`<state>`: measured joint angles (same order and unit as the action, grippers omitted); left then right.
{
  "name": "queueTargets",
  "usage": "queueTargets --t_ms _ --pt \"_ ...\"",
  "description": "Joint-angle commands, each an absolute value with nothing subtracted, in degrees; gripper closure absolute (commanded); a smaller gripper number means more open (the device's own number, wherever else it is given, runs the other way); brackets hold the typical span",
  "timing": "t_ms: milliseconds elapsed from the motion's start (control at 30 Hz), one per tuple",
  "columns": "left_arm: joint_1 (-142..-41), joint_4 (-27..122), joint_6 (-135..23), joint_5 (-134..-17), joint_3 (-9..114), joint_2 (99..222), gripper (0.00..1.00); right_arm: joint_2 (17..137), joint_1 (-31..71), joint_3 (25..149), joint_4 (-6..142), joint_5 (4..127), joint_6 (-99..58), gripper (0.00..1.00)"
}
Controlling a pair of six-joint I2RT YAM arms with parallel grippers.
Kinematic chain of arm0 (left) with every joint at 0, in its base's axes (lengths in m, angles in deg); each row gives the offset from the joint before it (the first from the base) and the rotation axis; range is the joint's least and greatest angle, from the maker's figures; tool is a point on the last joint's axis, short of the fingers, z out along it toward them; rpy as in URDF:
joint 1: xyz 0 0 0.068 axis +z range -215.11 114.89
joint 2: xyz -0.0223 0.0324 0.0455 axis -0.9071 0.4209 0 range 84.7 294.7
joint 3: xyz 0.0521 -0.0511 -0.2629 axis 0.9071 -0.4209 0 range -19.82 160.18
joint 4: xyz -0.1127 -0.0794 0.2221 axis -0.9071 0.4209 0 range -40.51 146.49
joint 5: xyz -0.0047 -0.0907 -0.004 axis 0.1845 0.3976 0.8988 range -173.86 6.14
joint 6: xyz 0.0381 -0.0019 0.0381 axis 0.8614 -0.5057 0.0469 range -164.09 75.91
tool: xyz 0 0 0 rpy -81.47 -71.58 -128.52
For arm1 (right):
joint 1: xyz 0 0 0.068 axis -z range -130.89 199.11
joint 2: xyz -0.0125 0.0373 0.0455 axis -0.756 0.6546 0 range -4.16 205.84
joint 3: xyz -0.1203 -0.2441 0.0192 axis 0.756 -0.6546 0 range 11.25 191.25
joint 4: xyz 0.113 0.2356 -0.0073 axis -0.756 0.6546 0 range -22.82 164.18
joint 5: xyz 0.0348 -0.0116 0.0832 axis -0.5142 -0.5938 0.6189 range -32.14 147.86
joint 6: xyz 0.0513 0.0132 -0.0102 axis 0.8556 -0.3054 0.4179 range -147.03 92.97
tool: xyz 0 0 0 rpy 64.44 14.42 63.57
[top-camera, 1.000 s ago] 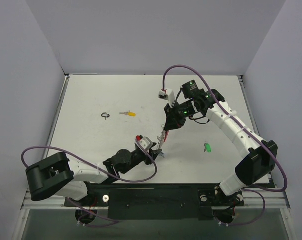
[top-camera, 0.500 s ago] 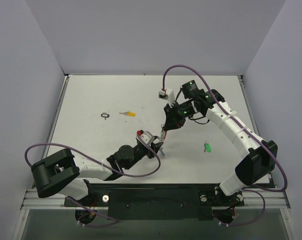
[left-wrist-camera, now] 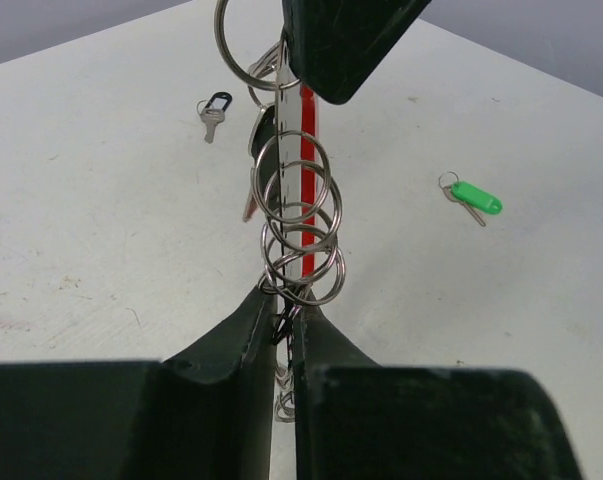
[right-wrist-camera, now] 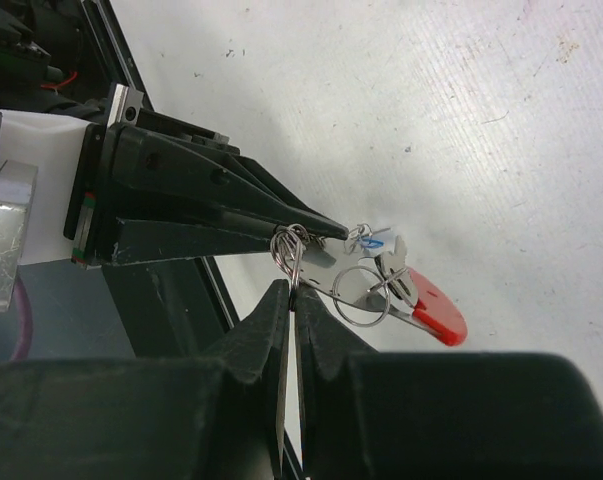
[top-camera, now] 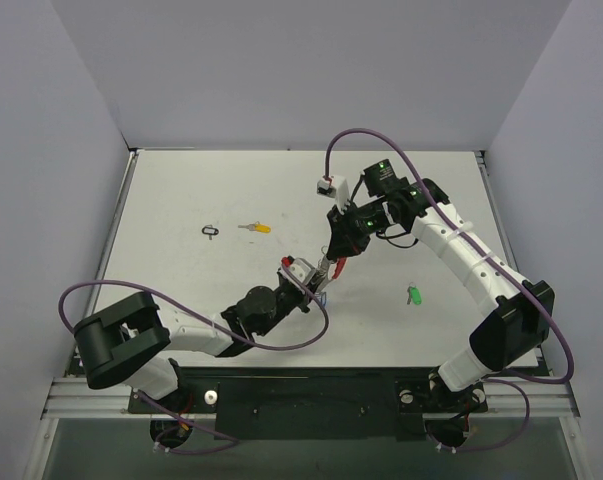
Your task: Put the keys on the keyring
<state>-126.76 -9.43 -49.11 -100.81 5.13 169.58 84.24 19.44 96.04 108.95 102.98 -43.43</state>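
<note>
left gripper (left-wrist-camera: 284,300) and right gripper (right-wrist-camera: 291,290) each pinch an end of the keyring (left-wrist-camera: 306,205), green key (top-camera: 414,295) at its four o'clock.

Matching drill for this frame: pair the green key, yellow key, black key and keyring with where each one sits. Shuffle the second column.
Things:
1. green key
2. yellow key
3. black key
4. keyring

Places:
A. beside the small black loop, left side of the table
B. clamped between the left end effector and the right end effector
C. alone on the table, on the right arm's side
D. on the table beyond the keyring, in the left wrist view

Pairs: 1-C, 2-A, 3-D, 4-B
</note>
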Motion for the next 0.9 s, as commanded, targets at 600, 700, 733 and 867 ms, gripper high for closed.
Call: queueTargets --t_ms 600,700,733,867 --pt "-126.37 -5.88 -47.26 -104.78 6.20 165.74 0.95 88.73 19.76 103.17 124.11 99.61 -49.17 1.00" --pt "-126.37 -6.85 -47.87 -102.94 4.27 164.42 0.67 89.88 19.49 105.54 129.29 97.33 -53.12 1.00" --pt "-126.28 -7.02 -48.22 -101.28 3.91 163.20 0.63 90.32 19.32 106.08 131.40 96.80 -54.96 1.00" --pt "-126.28 -6.33 -48.75 -96.53 1.02 158.28 0.50 91.72 19.23 108.98 136.86 95.74 -59.62 1.00"
